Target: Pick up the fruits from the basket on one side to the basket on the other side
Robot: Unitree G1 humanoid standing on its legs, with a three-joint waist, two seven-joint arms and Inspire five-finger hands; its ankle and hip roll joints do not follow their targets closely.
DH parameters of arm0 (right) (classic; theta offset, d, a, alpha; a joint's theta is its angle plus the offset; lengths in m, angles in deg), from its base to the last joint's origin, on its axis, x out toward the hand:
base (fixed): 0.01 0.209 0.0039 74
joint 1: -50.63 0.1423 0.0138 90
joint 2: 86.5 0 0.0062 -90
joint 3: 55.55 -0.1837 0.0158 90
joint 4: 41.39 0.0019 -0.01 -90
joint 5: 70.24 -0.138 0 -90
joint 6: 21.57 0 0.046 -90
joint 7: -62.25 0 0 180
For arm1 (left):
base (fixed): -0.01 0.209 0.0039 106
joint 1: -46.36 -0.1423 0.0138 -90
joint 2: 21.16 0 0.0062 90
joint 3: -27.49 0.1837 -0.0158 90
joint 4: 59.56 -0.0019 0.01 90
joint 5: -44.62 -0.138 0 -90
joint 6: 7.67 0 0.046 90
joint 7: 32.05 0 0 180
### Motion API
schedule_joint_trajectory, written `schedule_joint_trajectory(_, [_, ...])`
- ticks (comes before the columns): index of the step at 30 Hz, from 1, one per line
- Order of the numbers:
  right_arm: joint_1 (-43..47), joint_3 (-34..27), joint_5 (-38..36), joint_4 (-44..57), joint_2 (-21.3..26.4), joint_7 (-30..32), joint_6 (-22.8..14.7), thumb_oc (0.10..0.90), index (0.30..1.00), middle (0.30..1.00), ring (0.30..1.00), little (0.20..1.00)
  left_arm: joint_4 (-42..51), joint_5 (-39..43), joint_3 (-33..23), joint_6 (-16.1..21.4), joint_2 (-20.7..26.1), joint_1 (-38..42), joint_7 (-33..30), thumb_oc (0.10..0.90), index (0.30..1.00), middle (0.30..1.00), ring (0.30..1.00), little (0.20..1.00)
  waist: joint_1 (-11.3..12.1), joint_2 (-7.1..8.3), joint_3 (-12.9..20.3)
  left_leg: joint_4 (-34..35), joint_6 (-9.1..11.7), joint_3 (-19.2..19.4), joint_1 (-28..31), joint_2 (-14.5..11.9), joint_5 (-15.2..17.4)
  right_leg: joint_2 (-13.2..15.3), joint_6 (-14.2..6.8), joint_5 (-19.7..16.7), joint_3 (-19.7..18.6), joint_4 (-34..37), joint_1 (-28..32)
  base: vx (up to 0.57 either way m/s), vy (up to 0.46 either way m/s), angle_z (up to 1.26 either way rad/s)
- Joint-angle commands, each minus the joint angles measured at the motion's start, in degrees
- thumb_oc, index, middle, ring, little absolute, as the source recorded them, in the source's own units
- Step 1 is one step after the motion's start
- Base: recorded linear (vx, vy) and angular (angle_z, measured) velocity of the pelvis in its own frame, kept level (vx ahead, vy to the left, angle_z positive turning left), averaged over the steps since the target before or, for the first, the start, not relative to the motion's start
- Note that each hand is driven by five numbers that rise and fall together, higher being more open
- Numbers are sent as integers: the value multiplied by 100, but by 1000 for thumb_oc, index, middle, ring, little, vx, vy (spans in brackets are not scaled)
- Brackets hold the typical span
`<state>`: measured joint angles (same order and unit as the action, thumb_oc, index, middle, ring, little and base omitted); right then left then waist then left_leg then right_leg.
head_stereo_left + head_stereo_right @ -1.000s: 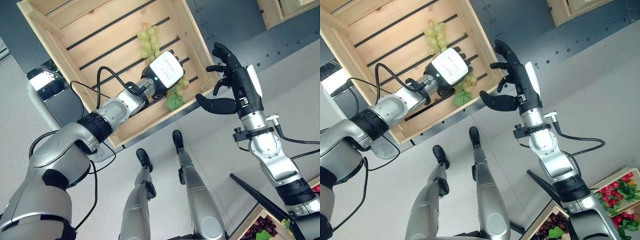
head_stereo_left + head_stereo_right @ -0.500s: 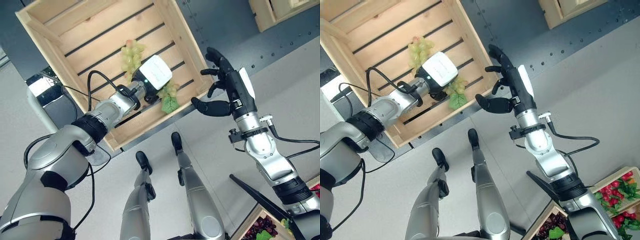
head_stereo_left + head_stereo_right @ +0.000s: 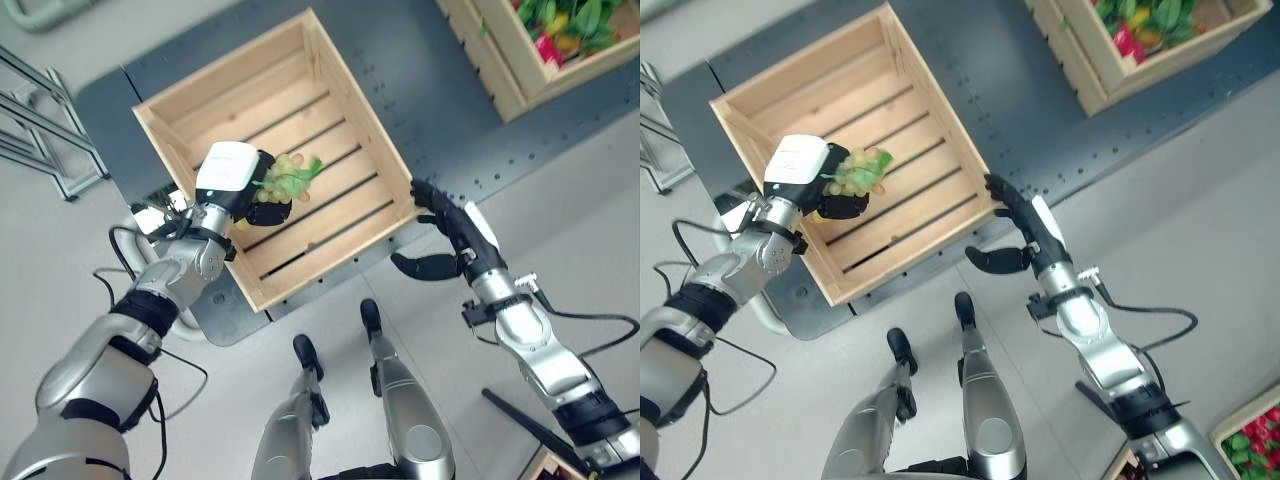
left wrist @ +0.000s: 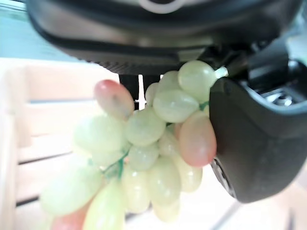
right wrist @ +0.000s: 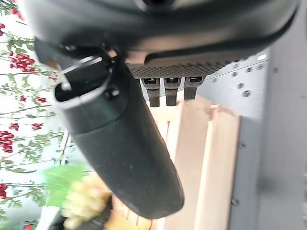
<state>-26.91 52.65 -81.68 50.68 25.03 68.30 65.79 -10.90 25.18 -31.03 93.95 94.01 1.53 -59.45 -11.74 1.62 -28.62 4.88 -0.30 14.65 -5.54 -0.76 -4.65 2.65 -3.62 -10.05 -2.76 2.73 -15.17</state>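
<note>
Whereas a second ago the bunch of green grapes (image 3: 288,176) lay on the slats under the left hand (image 3: 250,196), it now hangs clear of the floor of the wooden crate (image 3: 330,80), gripped in that hand's curled fingers over the crate's left half, a green leaf sticking out at the top. The whole scene has also slid in the head views, so the camera has moved; a second crate of red and green produce (image 3: 560,30) now shows at the upper right. The right hand (image 3: 455,240) still sits just off the first crate's near right corner, fingers spread and relaxed, thumb out, holding nothing. The left wrist view alone shows the grapes close up, a few blushed pink, pinned against the palm by the dark thumb (image 4: 254,139). The right wrist view shows that hand's fingertips (image 5: 165,91) straight beside the crate's rim.
</note>
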Motion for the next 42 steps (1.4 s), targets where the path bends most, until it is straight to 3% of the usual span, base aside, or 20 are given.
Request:
schedule_joint_trajectory(1, [74,-668,63,455,-21,-321,-375,800,900,900,900,900,478,388,-654,616,6,201,-724,400,300,300,300,300,-131,-70,403,-695,-2,-239,8,76,725,-42,30,819,6,-468,506,77,-7,-2])
schedule_joint_trajectory(7, [-241,-633,-6,464,-173,-711,-496,800,900,900,900,900,1007,526,-963,718,-108,-561,-849,400,300,300,300,300,-91,-223,1120,-367,15,-192,615,75,717,7,-15,729,-72,-173,1036,89,-11,-2])
schedule_joint_trajectory(9, [-359,-567,-109,399,-251,-769,-522,800,900,900,900,900,1067,952,-1046,772,-161,-742,-621,400,300,300,300,300,-56,-287,1416,-159,3,-218,888,81,707,23,-41,722,-53,-75,1259,95,-49,-2])
schedule_joint_trajectory(17, [-346,-350,-480,374,-481,-981,-407,800,900,900,900,900,1248,1983,-1172,925,-321,-771,74,400,300,300,300,300,72,-368,1979,12,-25,-403,1236,62,747,66,-44,783,118,19,1674,40,-71,12])
schedule_joint_trajectory(19, [-150,-284,-694,281,-573,-971,-383,800,900,900,900,900,1292,2534,-1188,882,-411,-685,637,400,300,300,300,300,153,-382,2137,12,-17,-523,1279,51,780,77,-21,816,227,64,1829,20,-78,18])
schedule_joint_trajectory(22, [187,-201,-1041,200,-726,-1037,-161,800,900,900,900,900,1343,3058,-1108,676,-528,-527,1232,400,300,300,300,300,240,-389,2268,12,0,-637,1291,38,790,84,4,854,334,110,1936,-5,-63,19])
schedule_joint_trajectory(26, [797,57,-1146,-96,-826,-1091,138,800,900,900,900,900,1316,4181,-1068,680,-712,-303,2011,400,300,300,300,300,381,-384,2410,12,-7,-638,1391,3,802,112,43,913,476,134,2088,5,-48,12])
schedule_joint_trajectory(28, [1241,241,-1728,-412,-1081,-1113,347,800,900,900,900,900,1387,4550,-1017,726,-942,-170,2353,400,300,300,300,300,483,-371,2480,12,-7,-701,1442,-5,809,121,73,927,550,171,2193,26,-54,3])
schedule_joint_trajectory(38, [2238,703,-2521,-1164,-1737,-971,941,800,900,900,900,900,1423,5002,-640,661,-1156,321,3263,400,300,300,300,300,767,-294,2718,12,2,-944,1449,-1,808,154,116,977,761,227,2337,13,-38,15])
schedule_joint_trajectory(42, [2634,897,-2667,-1292,-1899,-926,1135,800,900,900,900,900,1410,5183,-572,847,-1254,447,3495,400,300,300,300,300,841,-244,2784,12,7,-999,1432,-6,792,155,135,979,788,227,2341,-3,-17,4])
